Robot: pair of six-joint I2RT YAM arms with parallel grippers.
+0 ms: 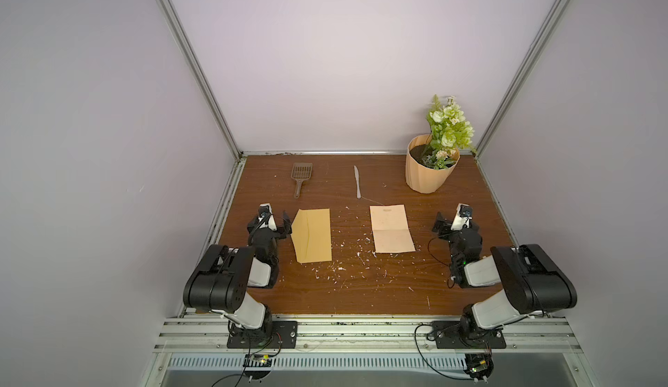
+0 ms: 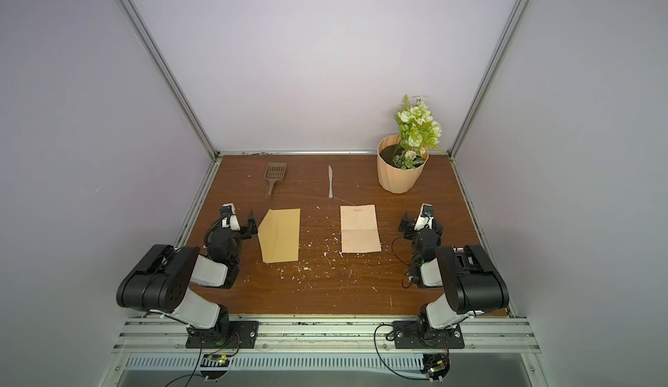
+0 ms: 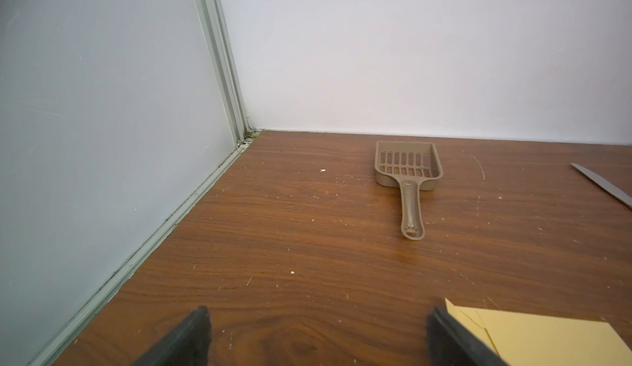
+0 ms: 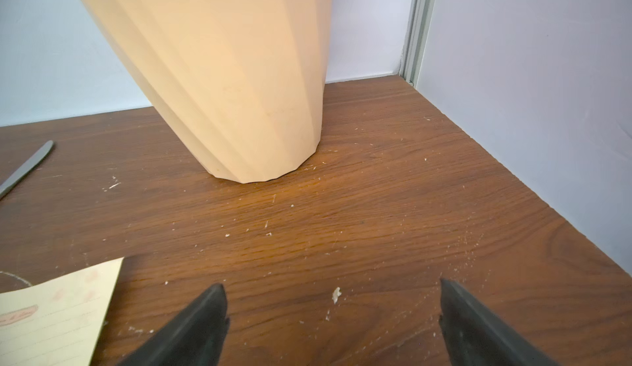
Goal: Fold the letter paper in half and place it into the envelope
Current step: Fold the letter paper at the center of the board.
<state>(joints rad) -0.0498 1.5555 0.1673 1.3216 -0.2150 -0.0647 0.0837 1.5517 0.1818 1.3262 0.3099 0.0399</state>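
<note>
While both sets of jaws stand wide and empty, we note the envelope (image 1: pixel 312 235) flat on the bench (image 1: pixel 361 287) just beside the left end effector (image 3: pixel 316 316) and the creased letter paper (image 1: pixel 392 229) unfolded near the right end effector (image 4: pixel 333 292), likely staged one item per arm.

On the table (image 1: pixel 397 294) lie the envelope (image 1: pixel 312 235) at nine o'clock, the letter paper (image 1: pixel 392 229) at three, a scoop (image 1: pixel 301 174) at eleven, a knife (image 1: pixel 357 182) at twelve, a flower pot (image 1: pixel 428 177) at one, and perhaps paper flecks (image 1: pixel 339 268) at six.
</note>
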